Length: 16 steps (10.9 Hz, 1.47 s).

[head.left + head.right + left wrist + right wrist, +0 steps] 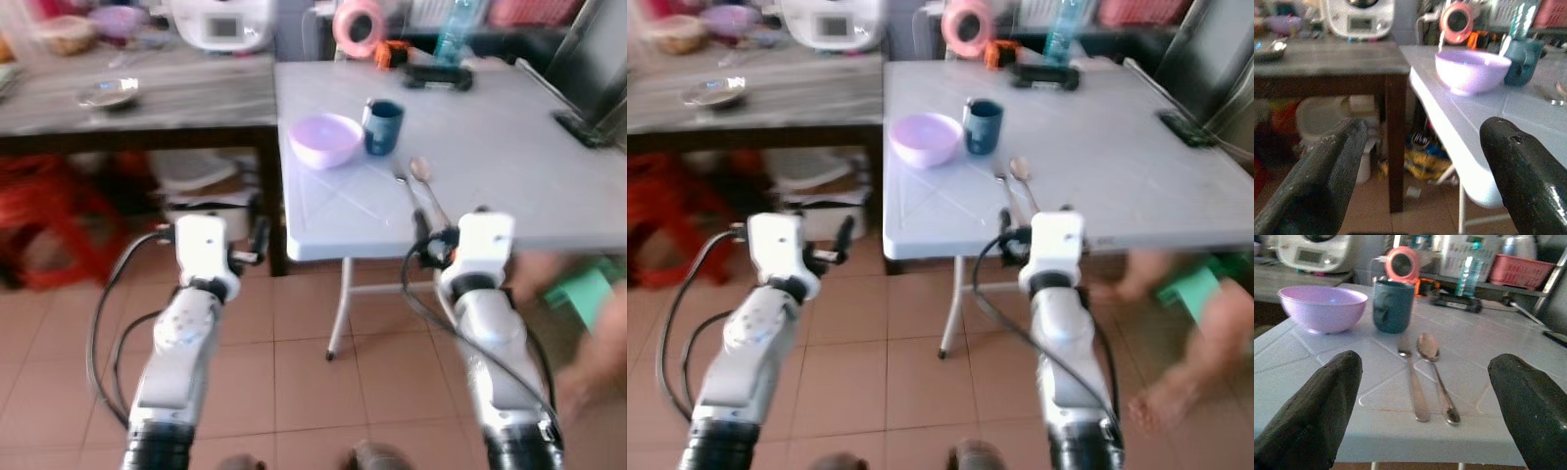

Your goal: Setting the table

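A lilac bowl (326,139) and a dark teal mug (383,126) stand side by side on the white folding table (509,166). In front of them, near the table's front edge, lie a spoon (1432,367) and a second metal utensil (1413,387), parallel to each other. My right gripper (1425,401) is open at that front edge, a little above the tabletop, and the two utensils lie just beyond its fingers. My left gripper (1420,161) is open too, off the table's left front corner and over the floor, with nothing in it.
A dark wooden table (147,103) on the left carries a white cooker (220,24) and a metal dish (108,93). A pink tape roll (358,27), a bottle (456,29) and a black device (438,76) sit at the white table's back. A person's bare leg (1205,343) is at right.
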Available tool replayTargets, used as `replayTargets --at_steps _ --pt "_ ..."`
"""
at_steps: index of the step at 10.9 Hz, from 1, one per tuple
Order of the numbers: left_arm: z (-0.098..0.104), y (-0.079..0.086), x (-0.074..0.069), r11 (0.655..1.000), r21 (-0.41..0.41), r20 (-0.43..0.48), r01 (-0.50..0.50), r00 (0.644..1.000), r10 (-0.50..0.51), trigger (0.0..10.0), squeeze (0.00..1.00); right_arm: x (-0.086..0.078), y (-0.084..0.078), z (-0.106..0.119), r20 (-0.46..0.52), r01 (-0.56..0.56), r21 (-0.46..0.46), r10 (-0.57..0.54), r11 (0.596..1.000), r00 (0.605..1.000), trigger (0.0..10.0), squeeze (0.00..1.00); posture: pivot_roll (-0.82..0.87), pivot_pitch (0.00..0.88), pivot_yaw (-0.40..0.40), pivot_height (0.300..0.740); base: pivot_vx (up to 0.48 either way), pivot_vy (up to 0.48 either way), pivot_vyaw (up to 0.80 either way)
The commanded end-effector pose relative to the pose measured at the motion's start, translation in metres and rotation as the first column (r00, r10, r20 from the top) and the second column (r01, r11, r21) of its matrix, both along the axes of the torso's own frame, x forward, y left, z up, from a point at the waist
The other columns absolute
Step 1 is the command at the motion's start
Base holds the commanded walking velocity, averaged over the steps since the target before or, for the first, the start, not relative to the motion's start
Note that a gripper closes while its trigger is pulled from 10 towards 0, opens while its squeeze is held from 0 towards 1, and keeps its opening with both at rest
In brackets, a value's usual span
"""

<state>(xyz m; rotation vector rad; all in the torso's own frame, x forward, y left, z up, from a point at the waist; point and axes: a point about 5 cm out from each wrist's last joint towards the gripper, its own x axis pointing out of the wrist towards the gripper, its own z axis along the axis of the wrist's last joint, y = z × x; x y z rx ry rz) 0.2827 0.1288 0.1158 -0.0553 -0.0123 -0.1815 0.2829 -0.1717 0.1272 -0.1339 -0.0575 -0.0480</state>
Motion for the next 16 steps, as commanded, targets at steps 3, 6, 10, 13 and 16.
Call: replayTargets --at_steps 3,6,10,13,16 --pt "0.013 -0.009 0.008 0.998 -0.013 0.062 0.057 0.997 -0.056 10.0 0.00 0.005 0.000 0.009 0.037 0.002 0.014 -0.002 1.000 0.999 10.0 0.00 -0.06 0.000 0.017 0.740 0.216 0.000 0.00" --pt "0.011 -0.004 0.009 0.999 -0.003 0.056 0.053 0.997 -0.053 10.0 0.00 0.006 -0.003 0.011 0.045 0.016 0.002 -0.016 1.000 0.999 10.0 0.00 -0.06 0.000 0.016 0.740 0.398 0.000 0.00" --pt "0.014 -0.012 0.010 0.997 -0.016 0.076 0.081 0.994 -0.080 10.0 0.00 0.007 0.000 0.012 0.051 0.008 0.003 -0.008 1.000 0.999 10.0 0.00 -0.06 0.000 0.018 0.740 0.420 0.000 0.00" --pt "0.014 -0.012 0.009 0.997 -0.016 0.076 0.081 0.994 -0.079 10.0 0.00 0.007 0.005 0.014 0.069 -0.027 -0.034 0.029 0.999 0.997 10.0 0.00 -0.06 0.000 0.020 0.740 0.399 0.000 0.00" --pt "0.013 -0.012 0.008 0.997 -0.011 0.072 0.078 0.994 -0.077 10.0 0.00 0.005 0.012 0.017 0.086 -0.081 -0.055 0.085 0.995 0.993 10.0 0.00 -0.07 0.000 0.018 0.740 0.340 0.000 0.52"
